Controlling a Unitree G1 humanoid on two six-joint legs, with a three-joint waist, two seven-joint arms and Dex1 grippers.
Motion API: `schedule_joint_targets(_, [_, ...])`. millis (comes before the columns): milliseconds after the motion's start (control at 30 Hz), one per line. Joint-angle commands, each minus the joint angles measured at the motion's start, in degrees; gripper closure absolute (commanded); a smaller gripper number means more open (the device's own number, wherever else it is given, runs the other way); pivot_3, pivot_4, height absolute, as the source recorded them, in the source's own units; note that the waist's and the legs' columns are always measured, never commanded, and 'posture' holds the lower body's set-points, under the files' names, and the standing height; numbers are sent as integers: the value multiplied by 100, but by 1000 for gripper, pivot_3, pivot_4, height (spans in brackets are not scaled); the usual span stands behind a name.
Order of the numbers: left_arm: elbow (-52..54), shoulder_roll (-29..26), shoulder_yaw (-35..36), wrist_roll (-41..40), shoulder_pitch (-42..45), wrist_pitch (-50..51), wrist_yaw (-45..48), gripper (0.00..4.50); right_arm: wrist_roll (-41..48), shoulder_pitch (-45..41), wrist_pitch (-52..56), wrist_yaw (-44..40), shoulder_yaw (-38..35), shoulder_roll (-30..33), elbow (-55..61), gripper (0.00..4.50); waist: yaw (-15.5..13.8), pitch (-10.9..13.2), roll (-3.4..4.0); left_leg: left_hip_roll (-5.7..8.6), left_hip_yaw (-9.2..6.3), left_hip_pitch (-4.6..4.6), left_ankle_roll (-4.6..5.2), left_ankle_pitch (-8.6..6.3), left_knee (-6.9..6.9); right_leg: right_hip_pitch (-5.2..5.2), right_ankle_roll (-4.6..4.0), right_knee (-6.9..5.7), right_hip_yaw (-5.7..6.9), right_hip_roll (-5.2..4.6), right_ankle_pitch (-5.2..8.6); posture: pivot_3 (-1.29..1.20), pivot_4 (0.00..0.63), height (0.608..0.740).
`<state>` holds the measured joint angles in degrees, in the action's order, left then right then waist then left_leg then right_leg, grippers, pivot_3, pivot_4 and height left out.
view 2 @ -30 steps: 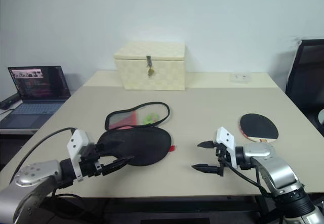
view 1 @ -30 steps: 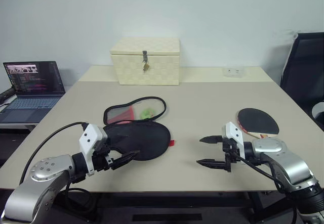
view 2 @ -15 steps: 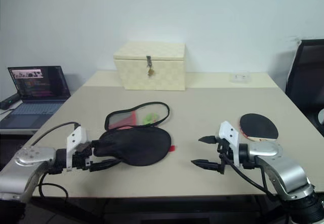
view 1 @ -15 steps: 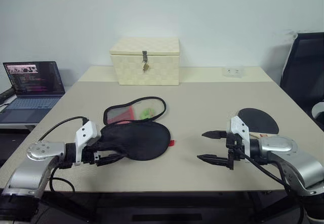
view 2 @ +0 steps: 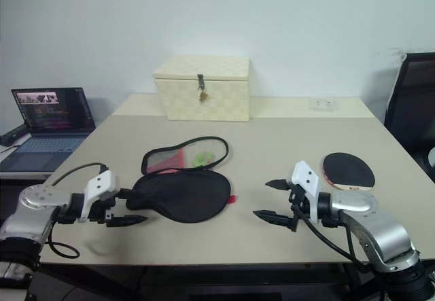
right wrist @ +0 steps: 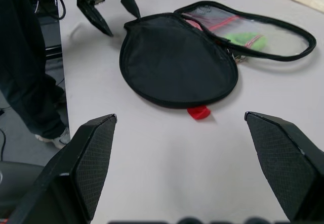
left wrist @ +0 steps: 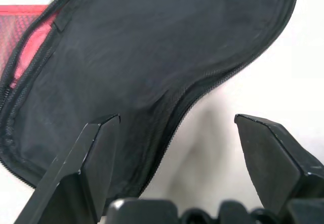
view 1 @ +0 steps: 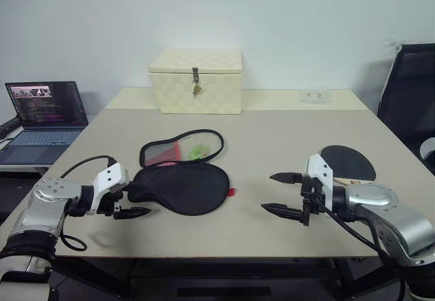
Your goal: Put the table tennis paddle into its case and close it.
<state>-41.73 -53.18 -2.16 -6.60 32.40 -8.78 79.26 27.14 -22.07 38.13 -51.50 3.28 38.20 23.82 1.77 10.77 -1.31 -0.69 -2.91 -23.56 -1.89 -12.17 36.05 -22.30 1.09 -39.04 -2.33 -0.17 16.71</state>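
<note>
The case lies unzipped on the table. Its black half (view 1: 180,187) is nearest me, and the mesh half with the red panel (view 1: 178,149) is folded open behind it. My left gripper (view 1: 136,202) is open at the case's narrow end, one finger (left wrist: 96,153) over the black fabric (left wrist: 152,47) and the other over bare table. The table tennis paddle (view 1: 348,163) lies black face up at the right. My right gripper (view 1: 267,192) hangs open above the table between the case (right wrist: 177,62) and the paddle, holding nothing.
A cream woven box (view 1: 196,81) with a metal latch stands at the back. An open laptop (view 1: 42,121) sits on a lower desk at the left. A black chair (view 1: 408,90) stands at the right. A small white object (view 1: 315,96) lies at the far right of the table.
My left gripper has swung left and lower, from over the case's near edge to its narrow end, still open. The right gripper rose slightly and has since held still.
</note>
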Motion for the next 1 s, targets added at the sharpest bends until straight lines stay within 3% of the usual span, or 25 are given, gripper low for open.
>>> schedule_joint_targets(33, [-330,50,-96,243,199,-404,-21,531,99,-70,-34,66,-103,-11,166,39,-1,0,0,-1,-1,0,0,0,0,0,0,0,0,0,0,0,150,740])
schedule_joint_targets(267, [-816,201,-239,496,399,-807,-21,531,111,-42,-40,142,-150,-12,153,39,-1,-1,1,1,-3,1,0,0,2,1,0,-3,2,0,0,0,150,740])
schedule_joint_targets(400, [-1021,231,-233,567,513,-1016,-126,1627,127,6,-25,191,-182,10,175,0,-5,-1,2,0,-5,5,1,1,4,4,0,-9,4,0,0,0,150,740])
schedule_joint_targets(667, [-784,448,-179,406,529,-854,-37,4376,166,39,-16,249,-208,58,193,0,-4,-1,2,0,-5,6,1,1,5,5,0,-12,4,1,0,0,150,740])
schedule_joint_targets(833, [936,918,-301,-10,-19,147,55,4443,199,123,-20,242,-316,185,180,0,-19,-1,2,8,-10,-4,1,1,5,5,2,-5,4,-8,-2,0,150,740])
schedule_joint_targets(1000, [2156,1981,-604,-52,-34,1577,-718,4443,228,255,-28,158,-434,368,160,0,-76,-2,2,15,-33,-17,1,1,22,9,5,-5,5,-10,-3,0,150,740])
